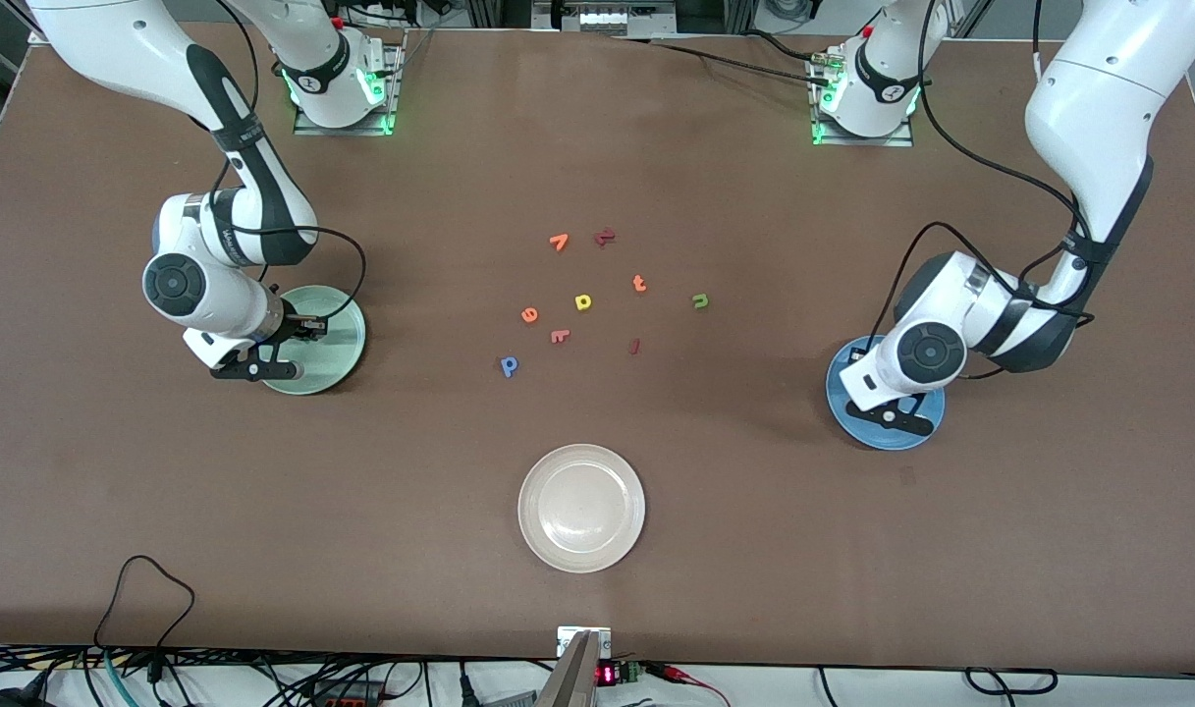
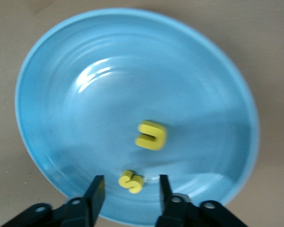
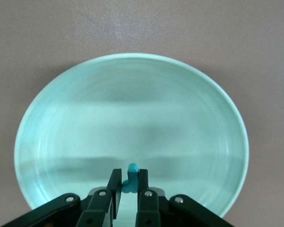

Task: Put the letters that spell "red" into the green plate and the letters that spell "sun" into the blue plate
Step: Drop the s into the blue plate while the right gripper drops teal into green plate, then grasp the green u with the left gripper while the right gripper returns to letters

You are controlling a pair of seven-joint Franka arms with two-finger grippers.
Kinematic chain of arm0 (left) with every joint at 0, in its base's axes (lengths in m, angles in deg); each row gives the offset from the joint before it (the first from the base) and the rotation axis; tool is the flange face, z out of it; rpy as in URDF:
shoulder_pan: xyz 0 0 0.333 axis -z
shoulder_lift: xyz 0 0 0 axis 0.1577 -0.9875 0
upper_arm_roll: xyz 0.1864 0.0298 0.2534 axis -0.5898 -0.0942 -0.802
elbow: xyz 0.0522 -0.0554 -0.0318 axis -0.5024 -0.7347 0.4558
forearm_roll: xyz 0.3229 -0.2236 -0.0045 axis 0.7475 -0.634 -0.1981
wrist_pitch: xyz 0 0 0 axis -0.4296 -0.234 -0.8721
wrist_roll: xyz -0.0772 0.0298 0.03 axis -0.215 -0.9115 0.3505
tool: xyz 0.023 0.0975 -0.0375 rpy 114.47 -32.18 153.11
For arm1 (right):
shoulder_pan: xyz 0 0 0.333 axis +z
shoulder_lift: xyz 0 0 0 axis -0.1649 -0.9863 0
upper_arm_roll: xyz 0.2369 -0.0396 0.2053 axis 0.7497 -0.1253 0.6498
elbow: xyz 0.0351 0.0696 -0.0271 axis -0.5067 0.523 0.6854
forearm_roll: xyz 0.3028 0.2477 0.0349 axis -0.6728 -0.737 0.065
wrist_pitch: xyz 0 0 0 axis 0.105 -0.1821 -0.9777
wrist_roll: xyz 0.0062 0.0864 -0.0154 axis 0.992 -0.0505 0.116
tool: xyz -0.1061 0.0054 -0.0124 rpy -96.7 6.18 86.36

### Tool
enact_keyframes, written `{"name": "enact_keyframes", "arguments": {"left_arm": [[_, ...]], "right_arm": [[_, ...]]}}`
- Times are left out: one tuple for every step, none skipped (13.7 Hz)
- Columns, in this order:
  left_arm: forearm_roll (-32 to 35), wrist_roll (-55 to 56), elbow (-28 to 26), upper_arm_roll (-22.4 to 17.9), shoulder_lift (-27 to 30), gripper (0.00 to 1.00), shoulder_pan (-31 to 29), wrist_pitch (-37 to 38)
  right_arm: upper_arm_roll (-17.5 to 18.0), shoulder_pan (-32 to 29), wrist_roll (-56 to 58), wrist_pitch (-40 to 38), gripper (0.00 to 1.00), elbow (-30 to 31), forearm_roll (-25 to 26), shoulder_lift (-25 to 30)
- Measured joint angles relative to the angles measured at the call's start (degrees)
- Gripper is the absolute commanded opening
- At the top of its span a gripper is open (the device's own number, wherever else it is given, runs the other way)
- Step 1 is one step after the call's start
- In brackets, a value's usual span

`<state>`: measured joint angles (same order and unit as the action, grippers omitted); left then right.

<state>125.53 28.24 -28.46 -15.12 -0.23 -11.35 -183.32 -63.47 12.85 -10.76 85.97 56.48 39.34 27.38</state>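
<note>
Nearest the front camera sits a glossy cream-white plate (image 1: 581, 507), round with a raised rim. Toward the right arm's end, the right gripper (image 3: 128, 189) hangs over the smooth mint green plate (image 1: 334, 368), fingers pinched on a tiny teal r (image 3: 131, 178). Mid-table lie matte foam letters: blue p/d-shaped one (image 1: 509, 365), orange e (image 1: 530, 314), yellow d (image 1: 583, 301), orange t (image 1: 639, 284), dark green n (image 1: 700, 300). Over the shiny blue plate (image 2: 52, 85), the left gripper (image 2: 131, 194) stands parted, empty; yellow s (image 2: 131, 181) and yellow u (image 2: 151, 135) lie inside.
</note>
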Motion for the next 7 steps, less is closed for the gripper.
{"name": "enact_keyframes", "arguments": {"left_arm": [[-0.01,-0.07,0.20,2.05,0.31,1.00,-0.20,1.75],[-0.17,-0.07,0.35,4.63,0.66,1.00,-0.44,3.47],[-0.70,-0.04,0.40,7.50,0.96,1.00,-0.56,4.52],[-1.73,0.38,0.40,10.27,1.16,1.00,-0.45,5.04],[-3.28,1.47,0.39,12.57,1.22,1.00,-0.07,5.29],[-5.15,3.54,0.27,14.20,1.18,1.00,0.57,5.36],[-6.66,6.73,0.01,15.15,1.06,1.00,1.58,5.30]], "right_arm": [[0.00,0.00,0.00,0.68,1.00,0.46,0.01,-0.10],[0.00,0.00,0.01,0.96,1.00,0.59,0.01,-0.10],[0.01,0.00,0.01,1.05,1.00,0.53,0.02,0.07],[0.05,0.00,0.00,1.01,1.00,0.39,0.02,0.54],[0.17,0.01,0.01,0.78,1.00,0.23,0.02,1.33],[0.49,0.02,0.01,0.07,1.00,0.05,0.02,2.46],[1.22,0.03,0.01,-1.07,1.00,-0.14,0.01,3.69]]}}
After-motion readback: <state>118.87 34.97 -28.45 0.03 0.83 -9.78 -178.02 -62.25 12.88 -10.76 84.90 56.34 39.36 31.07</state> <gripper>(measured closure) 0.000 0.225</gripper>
